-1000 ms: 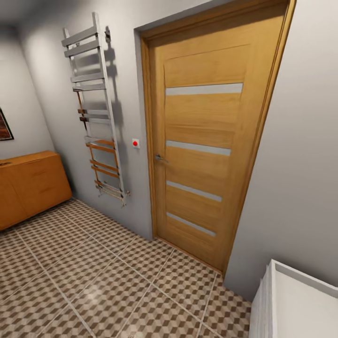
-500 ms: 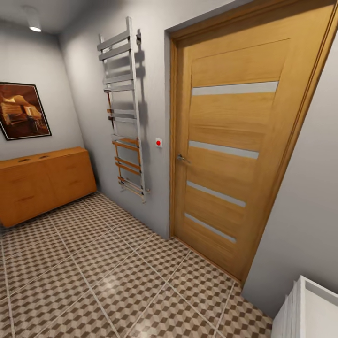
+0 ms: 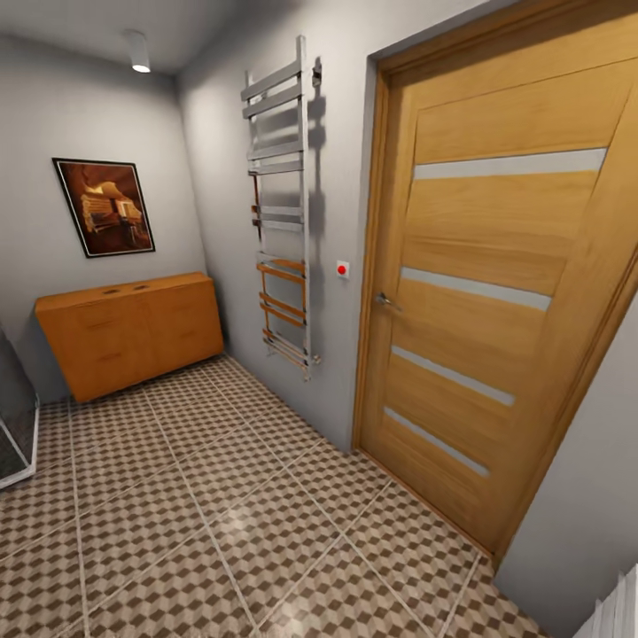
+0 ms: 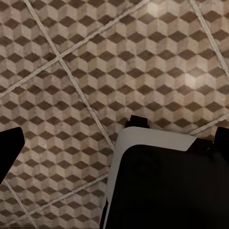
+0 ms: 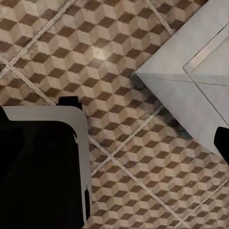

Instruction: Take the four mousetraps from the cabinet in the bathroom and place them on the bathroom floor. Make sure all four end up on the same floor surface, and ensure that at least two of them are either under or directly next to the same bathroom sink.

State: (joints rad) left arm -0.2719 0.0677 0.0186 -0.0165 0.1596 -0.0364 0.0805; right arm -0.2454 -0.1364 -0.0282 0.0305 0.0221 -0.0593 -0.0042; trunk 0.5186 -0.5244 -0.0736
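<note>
Head view: the cabinet (image 3: 133,332) stands against the far wall on the bathroom floor (image 3: 221,523), beside a towel rail. No writing is legible. Both hands are open and empty.

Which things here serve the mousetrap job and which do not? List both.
For the job:
- cabinet, against the far wall
- bathroom floor, cube-patterned tiles

Not for the job:
- wooden door, closed
- towel rail
- framed picture
- ceiling light
- red wall button
</note>
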